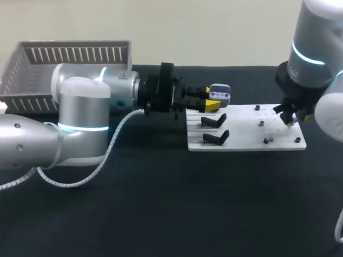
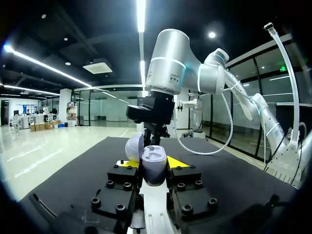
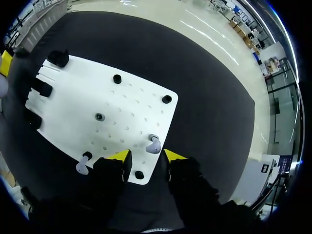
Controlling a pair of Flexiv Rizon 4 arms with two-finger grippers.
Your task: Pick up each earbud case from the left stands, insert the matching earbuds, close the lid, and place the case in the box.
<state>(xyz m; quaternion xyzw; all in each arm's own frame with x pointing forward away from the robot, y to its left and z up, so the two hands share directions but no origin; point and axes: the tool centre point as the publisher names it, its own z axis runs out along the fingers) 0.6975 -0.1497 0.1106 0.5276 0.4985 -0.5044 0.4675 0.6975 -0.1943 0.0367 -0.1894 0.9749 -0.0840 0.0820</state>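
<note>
Arms first: your left arm (image 1: 82, 108) comes in from the left and lies nearly level over the table (image 1: 157, 212). Its wrist points toward the white board (image 1: 247, 134). Your left gripper (image 1: 209, 100) is clamped on the earbud case (image 1: 220, 94), one yellow tip on each flank. The case is held in the air over the board's far left corner. Your right arm (image 1: 315, 49) drops in from the upper right with its wrist pointing straight down above the right part of the board. Your right gripper (image 3: 146, 157) has its fingers apart and grips nothing. One earbud (image 3: 154, 145) lies on the board just ahead of the gap between the tips. A second earbud (image 3: 81, 166) lies near the board's edge, off to one side of the fingers.

The case is open, with its lid (image 2: 134, 147) tipped back. You cannot tell whether anything sits in its pale inner tray. The box (image 1: 27, 67) stands at the far left of the table, behind your left arm. Its floor is partly in sight.

The case is smooth, rounded and pale lavender-grey. The box is grey plastic with slatted walls. The board is flat and matte white, dotted with small holes and short black pegs. Three black stands (image 1: 214, 120) sit at its left end. The table is covered in black cloth.
</note>
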